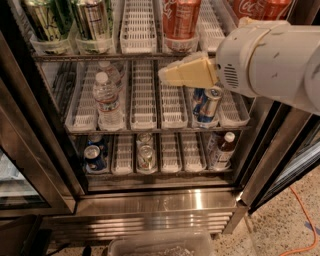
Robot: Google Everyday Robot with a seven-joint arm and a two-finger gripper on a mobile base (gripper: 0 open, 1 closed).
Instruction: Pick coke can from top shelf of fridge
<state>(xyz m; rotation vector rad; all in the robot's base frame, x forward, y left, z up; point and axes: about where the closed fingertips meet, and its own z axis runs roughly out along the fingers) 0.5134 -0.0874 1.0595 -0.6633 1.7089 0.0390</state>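
A red coke can (181,19) with white script stands at the front of a white lane tray on the top shelf (138,30) of the open fridge (160,200). More red coke cans (260,7) stand on the same shelf at the right, partly behind my arm. My gripper (170,75), cream-coloured on a bulky white arm, points left in front of the middle shelf. It is just below and slightly right of the coke can and does not touch it.
Tall green-patterned cans (45,20) stand at the top left. Water bottles (107,100) and a blue-and-silver can (206,106) are on the middle shelf. Cans (94,157) and a brown bottle (222,150) are on the bottom shelf. The dark door frame (280,150) is at the right, and a clear bin (160,245) sits on the floor.
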